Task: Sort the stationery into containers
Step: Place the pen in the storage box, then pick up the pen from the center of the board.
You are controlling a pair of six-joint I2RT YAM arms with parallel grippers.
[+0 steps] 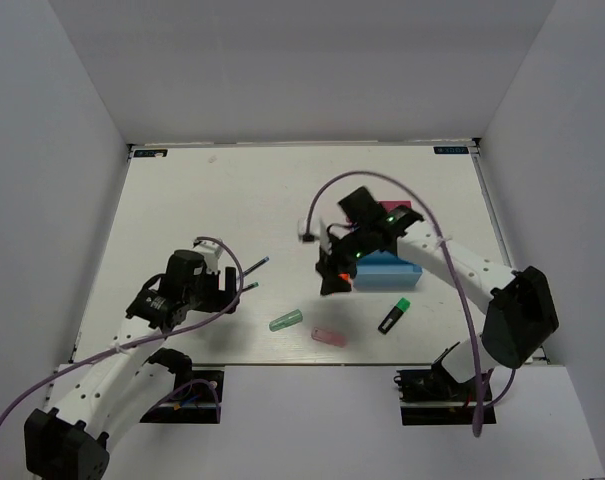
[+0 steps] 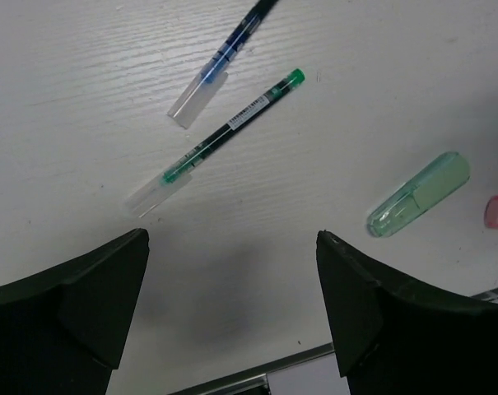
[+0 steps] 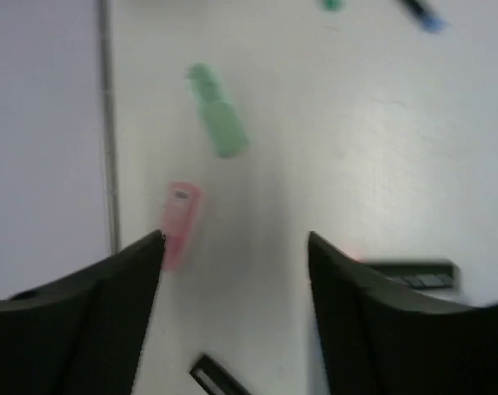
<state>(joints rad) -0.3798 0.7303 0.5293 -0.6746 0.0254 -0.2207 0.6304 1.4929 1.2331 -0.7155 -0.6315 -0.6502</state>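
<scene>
Two thin pens, one blue [image 2: 224, 53] and one green-tipped [image 2: 224, 136], lie just ahead of my open, empty left gripper [image 2: 232, 239], which hovers over bare table [image 1: 225, 288]. A green capsule [image 1: 285, 320] and a pink capsule [image 1: 326, 337] lie at the front middle. They also show in the right wrist view, green [image 3: 218, 123] and pink [image 3: 181, 222]. My right gripper [image 1: 332, 278] is open and empty [image 3: 236, 247], left of the light blue bin [image 1: 387, 272]. A black highlighter [image 3: 413, 270] with an orange glow lies by its right finger. A green-ended highlighter [image 1: 393, 317] lies in front of the bins.
The magenta bin [image 1: 400, 206] is mostly hidden behind the right arm, and the dark blue bin is hidden. White walls close in the table on three sides. The table's front edge [image 2: 257, 370] runs just below the left gripper.
</scene>
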